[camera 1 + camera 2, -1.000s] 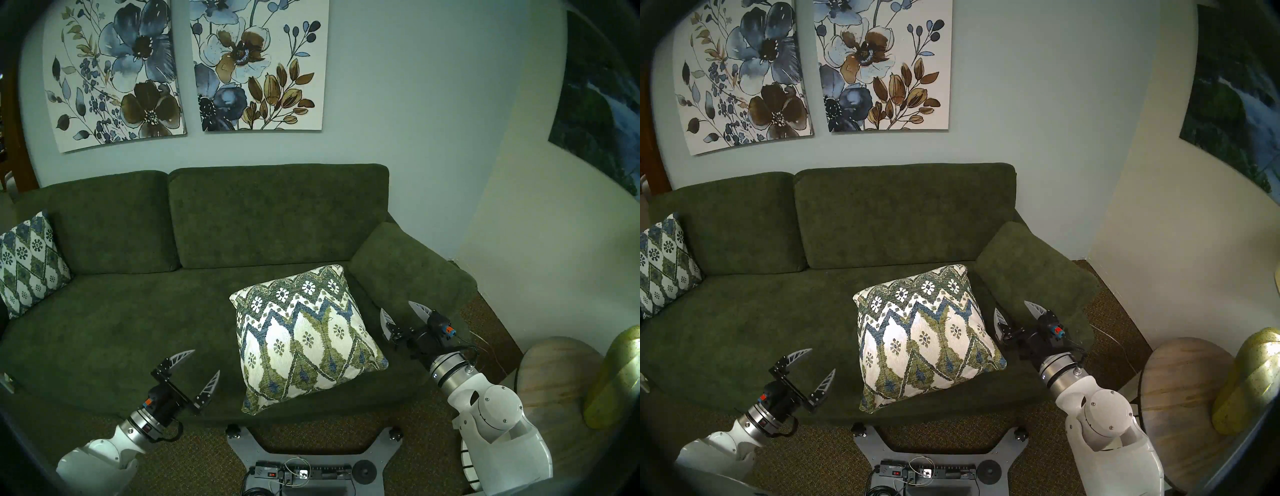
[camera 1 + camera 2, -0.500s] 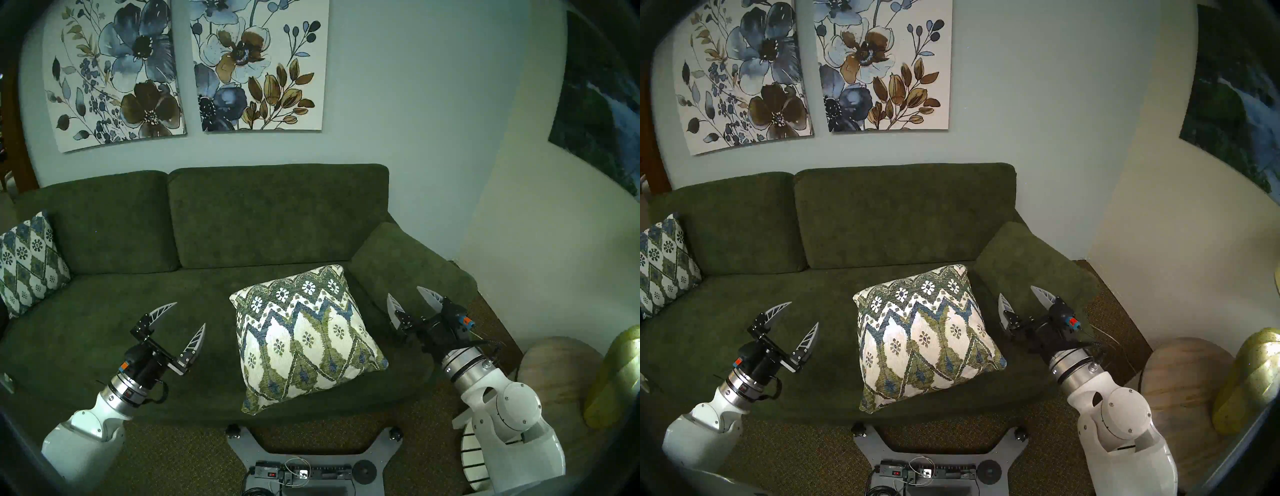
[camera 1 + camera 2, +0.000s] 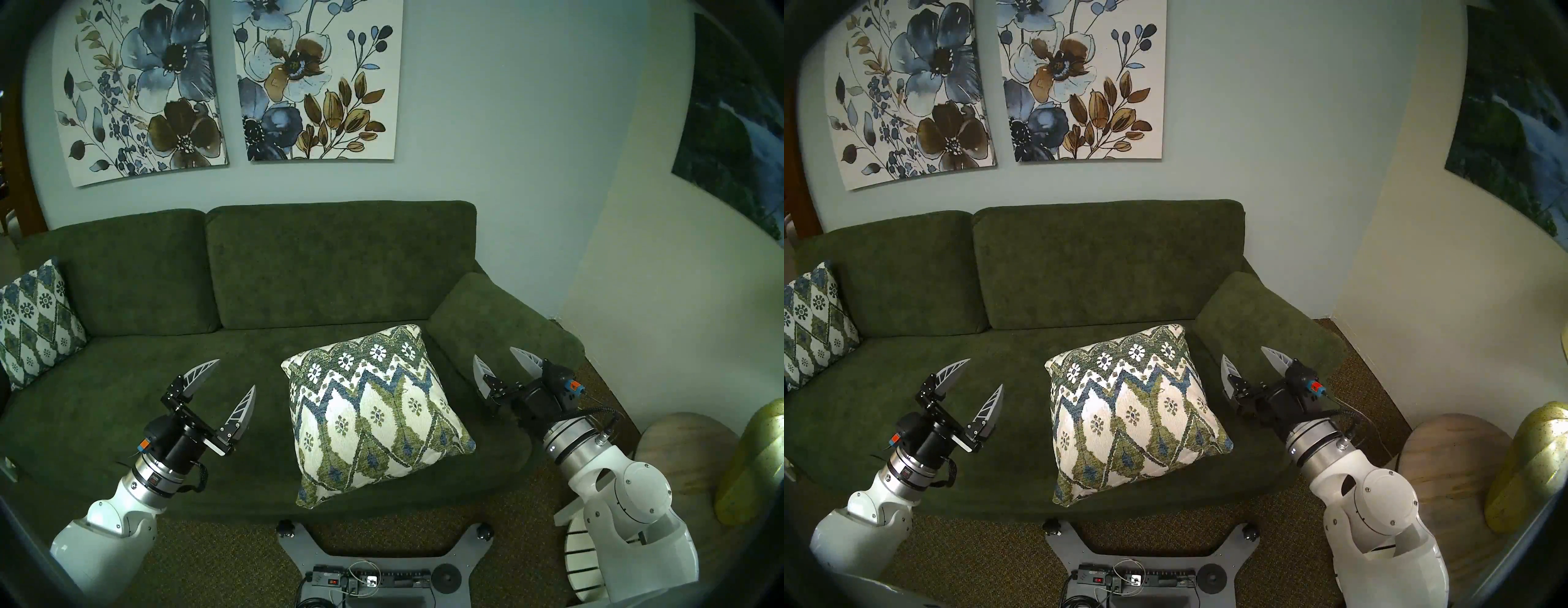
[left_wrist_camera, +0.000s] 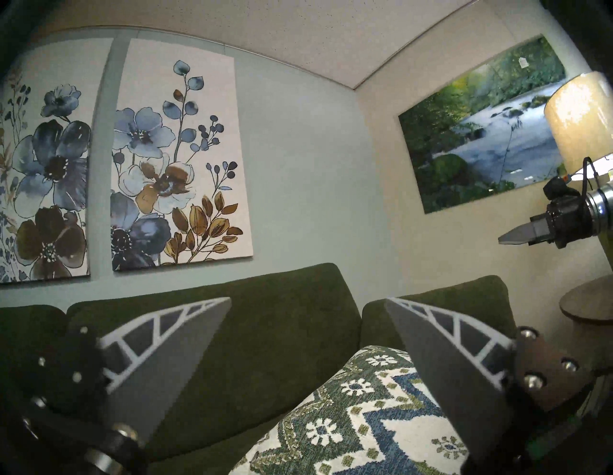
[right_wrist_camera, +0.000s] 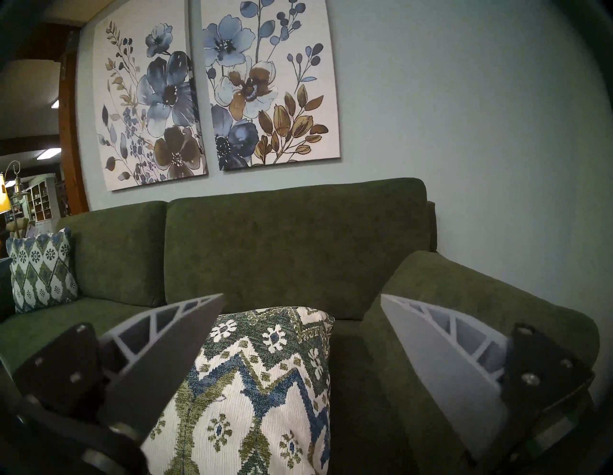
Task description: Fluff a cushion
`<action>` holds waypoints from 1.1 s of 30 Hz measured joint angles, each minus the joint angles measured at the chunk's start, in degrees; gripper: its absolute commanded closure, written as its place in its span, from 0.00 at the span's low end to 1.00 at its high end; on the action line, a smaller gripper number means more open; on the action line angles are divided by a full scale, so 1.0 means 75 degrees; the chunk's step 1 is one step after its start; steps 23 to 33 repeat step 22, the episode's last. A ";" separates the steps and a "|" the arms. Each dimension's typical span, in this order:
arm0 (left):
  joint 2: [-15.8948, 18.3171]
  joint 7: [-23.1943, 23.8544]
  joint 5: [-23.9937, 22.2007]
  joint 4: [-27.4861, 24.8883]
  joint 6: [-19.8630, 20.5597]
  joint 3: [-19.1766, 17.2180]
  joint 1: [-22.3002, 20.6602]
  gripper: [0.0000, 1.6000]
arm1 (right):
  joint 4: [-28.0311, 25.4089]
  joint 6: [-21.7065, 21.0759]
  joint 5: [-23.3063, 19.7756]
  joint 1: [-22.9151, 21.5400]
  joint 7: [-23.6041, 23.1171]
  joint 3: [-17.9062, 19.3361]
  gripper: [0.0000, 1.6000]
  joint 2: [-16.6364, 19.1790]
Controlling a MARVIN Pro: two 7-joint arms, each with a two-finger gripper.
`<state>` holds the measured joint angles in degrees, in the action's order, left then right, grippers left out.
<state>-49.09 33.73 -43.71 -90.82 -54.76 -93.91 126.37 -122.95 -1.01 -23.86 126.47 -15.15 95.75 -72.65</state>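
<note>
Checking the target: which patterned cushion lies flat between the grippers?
The white zigzag cushion on the seat's right half; the darker lattice cushion stands propped at the sofa's far left.

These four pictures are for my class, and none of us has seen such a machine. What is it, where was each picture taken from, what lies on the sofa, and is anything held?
It is a robot with two arms, each ending in a two-fingered tool. Two pictures come from cameras on its head, looking down at a green sofa. The other two come from a camera on each wrist, so that tool's own fingers fill the bottom corners. The cushion lies on the seat, between the left tool and the right tool. A second cushion leans at the far end. Both tools are open and hold nothing; neither touches the cushion.
</note>
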 measured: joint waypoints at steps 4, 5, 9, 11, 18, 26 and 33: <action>0.0002 0.0128 -0.0068 0.0072 0.0000 0.0110 -0.0076 0.00 | -0.0016 -0.0104 0.0036 -0.0015 0.0144 -0.0098 0.00 -0.0086; 0.0003 0.0158 -0.0086 0.0089 0.0000 0.0130 -0.0091 0.00 | -0.0018 -0.0122 0.0048 -0.0018 0.0169 -0.0113 0.00 -0.0103; 0.0003 0.0232 -0.0132 0.0125 -0.0001 0.0152 -0.0127 0.00 | -0.0025 -0.0164 0.0077 -0.0026 0.0226 -0.0133 0.00 -0.0142; 0.0002 0.0267 -0.0154 0.0137 -0.0001 0.0150 -0.0143 0.00 | -0.0028 -0.0179 0.0088 -0.0030 0.0250 -0.0134 0.00 -0.0158; -0.0019 0.0354 -0.0204 0.0140 -0.0002 0.0112 -0.0182 0.00 | -0.0037 -0.0162 0.0117 -0.0038 0.0284 -0.0115 0.00 -0.0191; -0.0049 0.0392 -0.0219 0.0139 -0.0003 0.0095 -0.0192 0.00 | -0.0039 -0.0155 0.0124 -0.0040 0.0292 -0.0105 0.00 -0.0196; -0.0049 0.0392 -0.0219 0.0139 -0.0003 0.0095 -0.0192 0.00 | -0.0039 -0.0155 0.0124 -0.0040 0.0292 -0.0105 0.00 -0.0196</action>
